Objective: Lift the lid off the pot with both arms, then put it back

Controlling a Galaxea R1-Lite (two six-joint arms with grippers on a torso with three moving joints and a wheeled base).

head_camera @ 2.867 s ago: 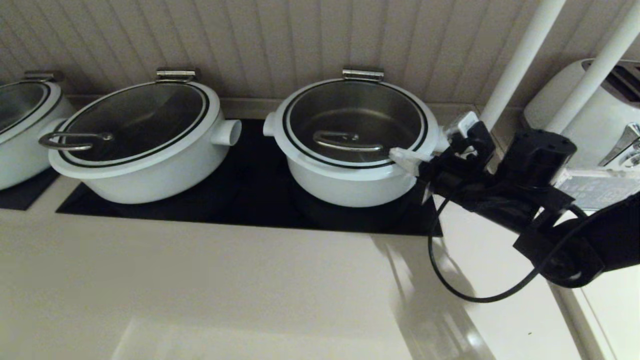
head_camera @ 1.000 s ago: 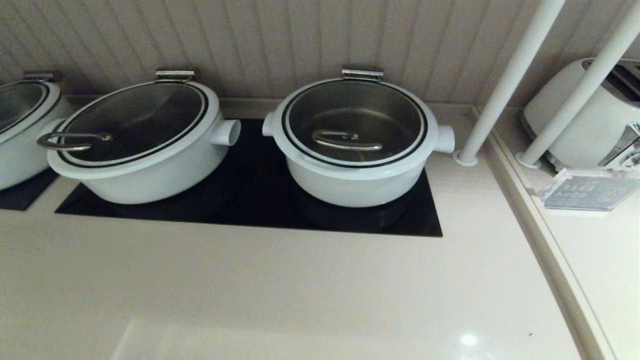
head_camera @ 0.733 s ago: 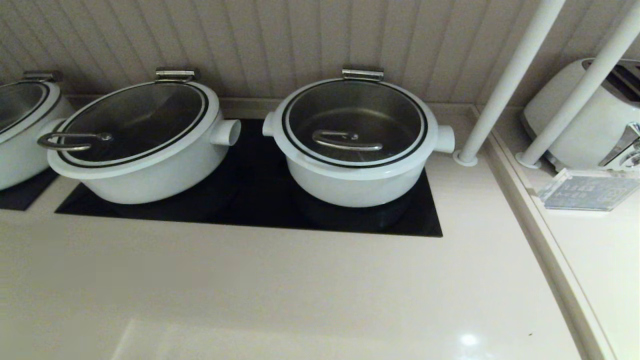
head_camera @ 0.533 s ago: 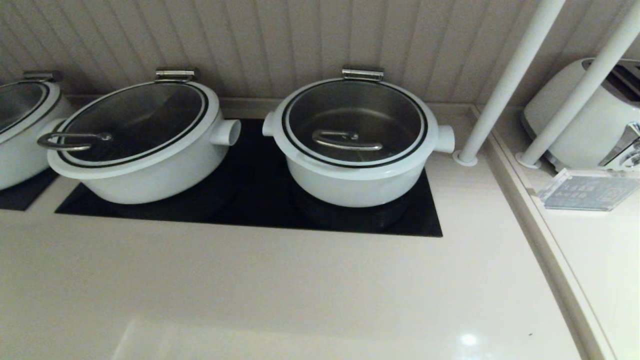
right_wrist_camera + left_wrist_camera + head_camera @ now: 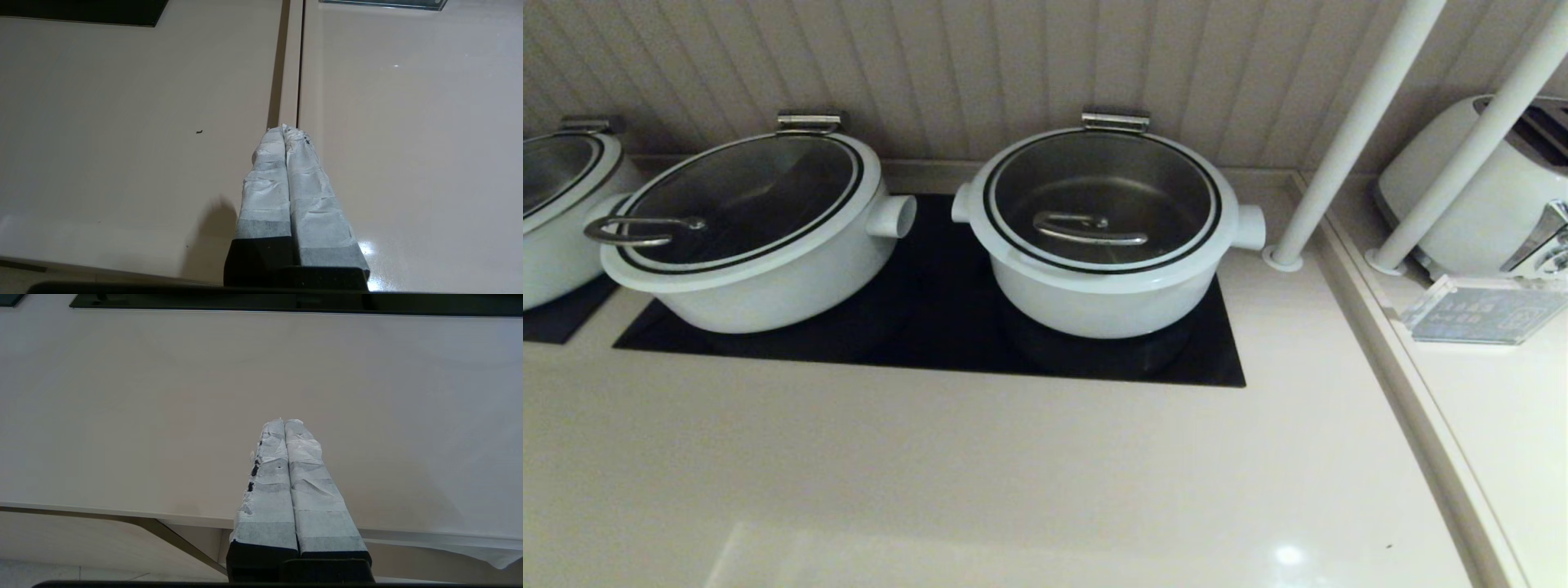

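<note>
The white pot with two stubby side handles stands on the black cooktop at the back centre. Its glass lid with the bent steel bar handle rests closed on it. Neither arm shows in the head view. My left gripper is shut and empty, low over the beige counter near its front edge. My right gripper is shut and empty, over the counter beside a seam near the front right.
A wider white pot with a loop-handled lid stands to the left, and a third pot at the far left. Two white poles rise at the right, with a toaster behind them and a clear sign stand to their right.
The right arm, which was reaching at the pot's right side 2.9 s ago, has left the head view. Over the last second nothing has moved.
</note>
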